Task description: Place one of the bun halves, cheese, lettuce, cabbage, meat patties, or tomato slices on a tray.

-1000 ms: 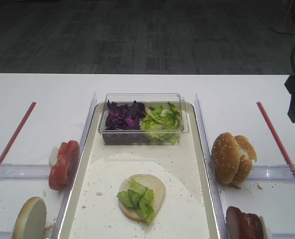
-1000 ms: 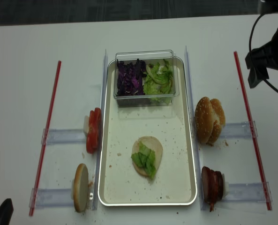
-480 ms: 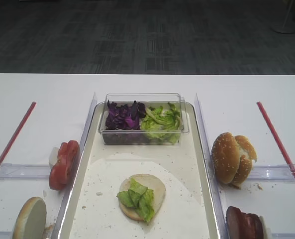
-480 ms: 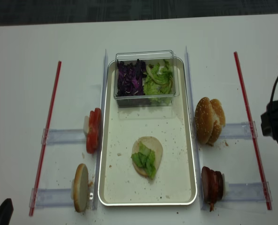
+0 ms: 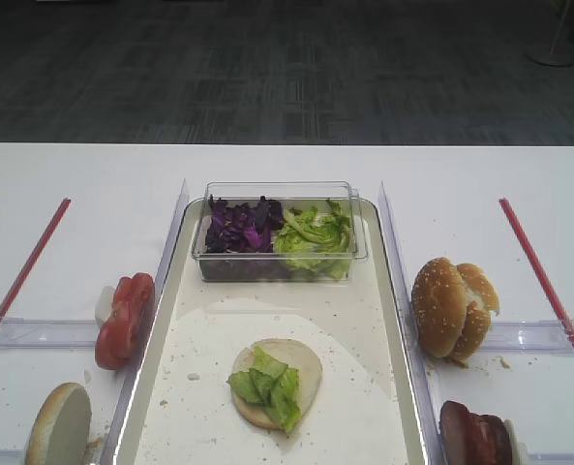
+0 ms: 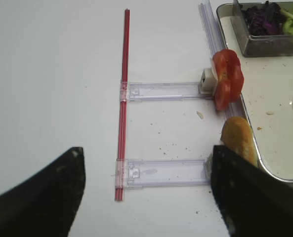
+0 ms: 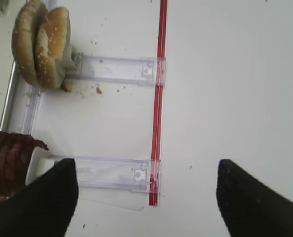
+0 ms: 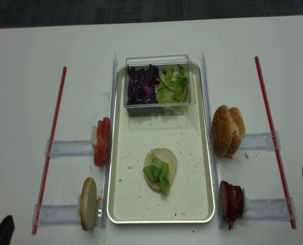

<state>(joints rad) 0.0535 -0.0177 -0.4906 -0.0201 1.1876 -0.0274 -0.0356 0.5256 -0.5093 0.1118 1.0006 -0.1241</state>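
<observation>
With both grippers, right (image 7: 146,197) and left (image 6: 146,192), spread wide and holding nothing, and 1 bun half (image 8: 160,168) topped with lettuce (image 8: 158,173) mid-tray (image 8: 202,153), a careless reach for the patties (image 7: 8,163) at right could topple them.

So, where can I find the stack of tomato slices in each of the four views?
Exterior high: tomato slices at mid-left, outside the tray's left rim.
Exterior high (realsense): tomato slices left of centre, beside the same rim.
Left wrist: tomato slices at upper right, at the end of a clear plastic rail.
Right wrist: not in it.
Shared landmark: the tray's left rim, beside the slices.
</observation>
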